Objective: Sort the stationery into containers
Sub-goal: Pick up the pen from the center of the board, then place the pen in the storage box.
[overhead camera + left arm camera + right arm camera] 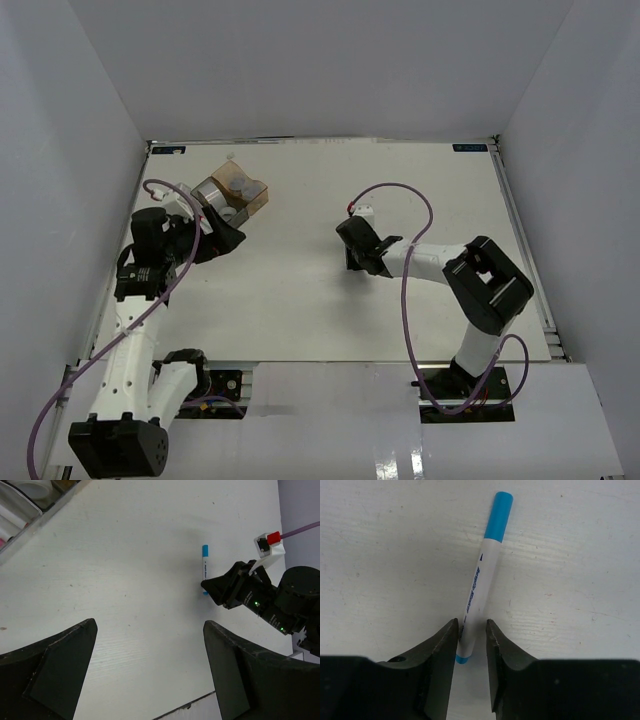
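A slim white marker with a blue cap (482, 575) lies flat on the table, also seen in the left wrist view as the same marker (204, 567). My right gripper (472, 622) straddles its tail end. The jaws stand narrow: the left finger (445, 640) touches the barrel and a slim gap shows at the right finger (495, 642). From above, the right gripper (352, 243) hides the marker. The containers (237, 194), an amber box joined to clear ones, stand at the back left. My left gripper (226, 240) hovers just in front of them, wide open (150, 627) over bare table.
A white tape roll (32, 487) and white markers lie inside the clear boxes (20, 517). White walls enclose the table on three sides. The right arm's purple cable (405, 290) loops over the table's middle right. The table's near edge (190, 705) shows below the left gripper.
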Robot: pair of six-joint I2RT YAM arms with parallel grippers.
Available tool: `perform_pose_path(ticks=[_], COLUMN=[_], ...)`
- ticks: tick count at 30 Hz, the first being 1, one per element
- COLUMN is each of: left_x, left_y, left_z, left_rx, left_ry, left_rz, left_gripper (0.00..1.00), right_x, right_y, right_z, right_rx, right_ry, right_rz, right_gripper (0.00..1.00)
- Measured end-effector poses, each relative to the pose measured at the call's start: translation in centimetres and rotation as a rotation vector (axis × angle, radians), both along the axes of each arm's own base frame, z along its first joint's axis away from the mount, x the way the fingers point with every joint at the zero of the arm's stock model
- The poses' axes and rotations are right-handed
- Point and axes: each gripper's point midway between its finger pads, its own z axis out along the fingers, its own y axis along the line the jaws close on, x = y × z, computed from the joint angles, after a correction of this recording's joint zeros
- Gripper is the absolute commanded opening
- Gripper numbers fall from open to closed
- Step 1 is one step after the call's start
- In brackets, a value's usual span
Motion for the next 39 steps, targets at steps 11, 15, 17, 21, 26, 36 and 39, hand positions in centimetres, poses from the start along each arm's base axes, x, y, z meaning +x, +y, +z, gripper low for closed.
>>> perform_pose_path(ticks=[11, 15, 17, 21, 26, 36, 39], left_x=[-2.9, -3.3, -3.4, -3.4, -3.2, -0.8, -0.1], left_y=[-5.0, -7.0, -8.5, -11.8, -15.6, -20.2, -21.2], left_z=[-1.6, -1.6, -1.4, -1.6, -2.9, -3.9, -4.4], left_rx=[-0.118, -0.172, -0.199, -0.236, -0.237, -0.202, -0.192], left_ry=[0.081, 0.112, 0.121, 0.150, 0.200, 0.231, 0.241], left_rz=[-0.167, -0.197, -0.223, -0.267, -0.279, -0.189, -0.173], left_gripper=[0.98, 0.98, 0.98, 0.98, 0.97, 0.81, 0.74], right_x=[-1.9, -4.8, -6.0, -7.5, -8.7, -9.4, -9.5], right_y=[-0.4, 0.8, 1.9, 3.6, 4.2, 5.2, 5.1], right_z=[0.4, 1.8, 3.5, 7.1, 9.9, 12.9, 13.1], right_rx=[0.005, 0.020, 0.069, 0.199, 0.346, 0.470, 0.487], right_ry=[-0.023, -0.025, -0.045, -0.092, -0.126, -0.174, -0.181], right_rz=[0.068, 0.168, 0.217, 0.268, 0.292, 0.321, 0.319], right_gripper=[0.11, 0.11, 0.11, 0.11, 0.13, 0.16, 0.17])
